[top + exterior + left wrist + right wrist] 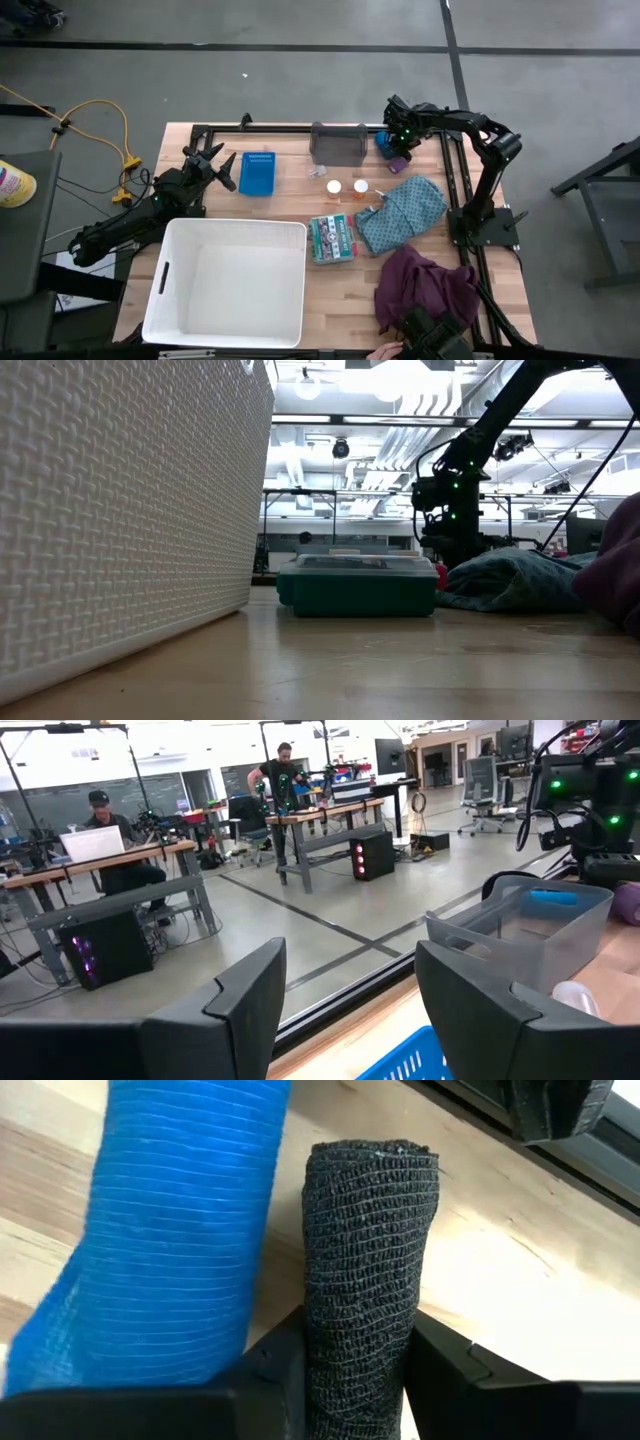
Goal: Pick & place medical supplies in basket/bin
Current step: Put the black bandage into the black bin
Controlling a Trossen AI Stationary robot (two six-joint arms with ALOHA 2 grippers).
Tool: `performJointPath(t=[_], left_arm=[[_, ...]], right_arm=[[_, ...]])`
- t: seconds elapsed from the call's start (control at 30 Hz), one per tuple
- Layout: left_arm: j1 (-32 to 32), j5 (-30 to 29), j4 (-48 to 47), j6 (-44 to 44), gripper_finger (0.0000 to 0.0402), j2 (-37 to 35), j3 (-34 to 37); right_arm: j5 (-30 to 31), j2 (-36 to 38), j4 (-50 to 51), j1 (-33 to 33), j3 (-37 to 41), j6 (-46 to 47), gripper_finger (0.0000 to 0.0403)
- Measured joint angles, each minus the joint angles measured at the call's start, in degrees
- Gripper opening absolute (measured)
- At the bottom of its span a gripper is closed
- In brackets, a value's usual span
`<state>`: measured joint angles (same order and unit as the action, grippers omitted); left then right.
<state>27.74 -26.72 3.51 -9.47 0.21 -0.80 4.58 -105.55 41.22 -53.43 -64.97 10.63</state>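
Closing on a dark roll, the right claw sits at the far right corner of the desk, its two fingers pressed against the roll's sides near its lower end, so the gap is narrow and filled. In the right wrist view the roll looks dark grey. Its long axis runs straight out from between the fingers, away from the wrist. A blue roll lies just beside it, parallel and close enough that the finger on that side has little room. Whether the dark roll is off the wood yet cannot be told.

From that roll, a clear plastic box stands just to the left along the far edge. Nearer the front lie two orange bottles with white caps, then a teal cloth, a teal case and a maroon cloth. The white basket is well apart, at the front left corner. A blue tray lies far left of the roll.

The left claw hovers beside that tray, fingers partly open, holding nothing. The right arm is plainly nearer both rolls.
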Motion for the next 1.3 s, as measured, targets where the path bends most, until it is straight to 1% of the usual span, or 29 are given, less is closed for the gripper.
performJointPath(t=[0.17,0.27,0.37,0.6,0.73,1.03,1.1,1.23,1.3], left_arm=[[0.0,0.0,0.0,0.0,0.0216,0.0,0.0],[0.0,0.0,0.0,0.0,0.0216,0.0,0.0],[0.0,0.0,0.0,0.0,0.0216,0.0,0.0],[0.0,0.0,0.0,0.0,0.0216,0.0,0.0],[0.0,0.0,0.0,0.0,0.0216,0.0,0.0],[0.0,-0.2,0.0,0.0,0.0216,0.0,0.0],[0.0,-0.2,0.0,0.0,0.0216,0.0,0.0],[0.0,-0.2,0.0,0.0,0.0216,0.0,0.0],[0.0,-0.2,0.0,0.0,0.0216,0.0,0.0]], right_arm=[[0.5,0.4,0.2,0.0,0.0,-0.3,0.0118],[1.7,2.7,0.4,0.0,0.0,-0.7,0.0116],[2.8,6.6,0.3,-0.1,0.0,-1.2,0.0113],[3.0,18.8,0.1,-0.3,0.0,-1.9,0.0114],[3.0,23.3,1.0,0.5,-0.1,-2.9,0.0113],[2.6,24.5,1.4,2.5,-0.1,-3.0,0.0115],[2.4,24.5,0.4,3.7,-0.1,-3.0,0.0115],[-0.3,24.2,-3.0,6.2,-0.1,-3.0,0.0116],[-0.3,23.7,-5.4,8.2,-0.1,-3.0,0.0116]])
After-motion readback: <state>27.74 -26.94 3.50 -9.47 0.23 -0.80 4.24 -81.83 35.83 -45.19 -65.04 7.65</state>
